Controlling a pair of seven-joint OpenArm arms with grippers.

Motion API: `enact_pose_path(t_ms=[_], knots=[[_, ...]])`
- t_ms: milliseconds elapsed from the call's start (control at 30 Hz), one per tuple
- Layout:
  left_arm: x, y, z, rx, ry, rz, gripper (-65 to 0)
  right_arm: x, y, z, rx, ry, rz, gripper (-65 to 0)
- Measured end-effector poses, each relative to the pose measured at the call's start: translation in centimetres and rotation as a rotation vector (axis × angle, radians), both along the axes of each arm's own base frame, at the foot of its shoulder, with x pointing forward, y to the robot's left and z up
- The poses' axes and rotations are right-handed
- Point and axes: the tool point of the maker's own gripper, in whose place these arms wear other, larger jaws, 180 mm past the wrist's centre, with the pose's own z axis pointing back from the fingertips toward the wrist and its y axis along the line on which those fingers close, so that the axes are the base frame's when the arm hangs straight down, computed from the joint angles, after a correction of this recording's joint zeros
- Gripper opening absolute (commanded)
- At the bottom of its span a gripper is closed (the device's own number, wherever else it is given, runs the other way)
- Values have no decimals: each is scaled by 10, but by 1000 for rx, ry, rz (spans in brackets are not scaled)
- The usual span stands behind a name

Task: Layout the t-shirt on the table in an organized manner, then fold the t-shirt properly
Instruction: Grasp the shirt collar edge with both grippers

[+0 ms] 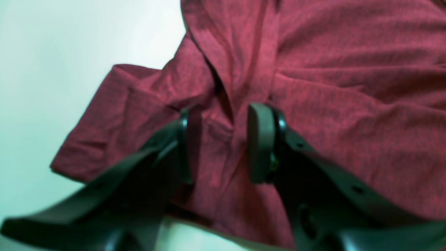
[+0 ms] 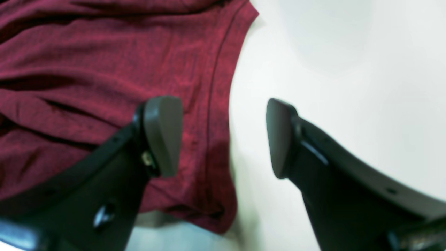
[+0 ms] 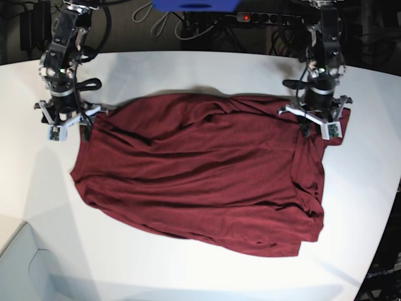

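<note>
Fingers apart over t-shirt (image 1: pixel 313 104) fold, left hand (image 1: pixel 223 143); right hand (image 2: pixel 223 136) spread astride hem, table (image 2: pixel 348 69) alongside.

Far edge, beyond white surface: tangled cables (image 3: pixel 164 25), blue object (image 3: pixel 195 5) top centre, possibly power strip (image 3: pixel 263 17) with red light.

- 1 t-shirt (image 3: pixel 207 169), dark maroon, only garment in view
- 1 desk (image 3: pixel 188 69), white, curved edge
- 2 robot arms, one at each side of the base view
- 2 claws: left claw (image 1: pixel 223 143), right claw (image 2: pixel 224 137)
- 2 fingers per claw, 4 in all, each ending in a grey pad
- 1 power strip (image 3: pixel 260 17) behind the desk, one red light on it
- 1 blue object (image 3: pixel 197 5) at the top edge, cut off; can't tell what
- cables (image 3: pixel 160 24) behind the desk, tangled, can't count
</note>
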Motion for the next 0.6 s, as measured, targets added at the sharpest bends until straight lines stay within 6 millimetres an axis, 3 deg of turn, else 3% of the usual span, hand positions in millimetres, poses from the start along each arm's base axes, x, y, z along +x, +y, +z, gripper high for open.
enact_pose_path(t_ms=[400, 467, 567, 600], knots=[[0, 1, -7, -4, 18, 4, -441, -1, 0, -1, 0, 6, 0, -273], [0, 1, -7, -4, 18, 4, -492, -1, 0, -1, 0, 6, 0, -273], [-1, 4, -7, -4, 17, 14, -650, -1, 0, -1, 1, 6, 0, -273], [-1, 8, -6, -2, 15, 25, -650, -1, 0, -1, 0, 6, 0, -273]])
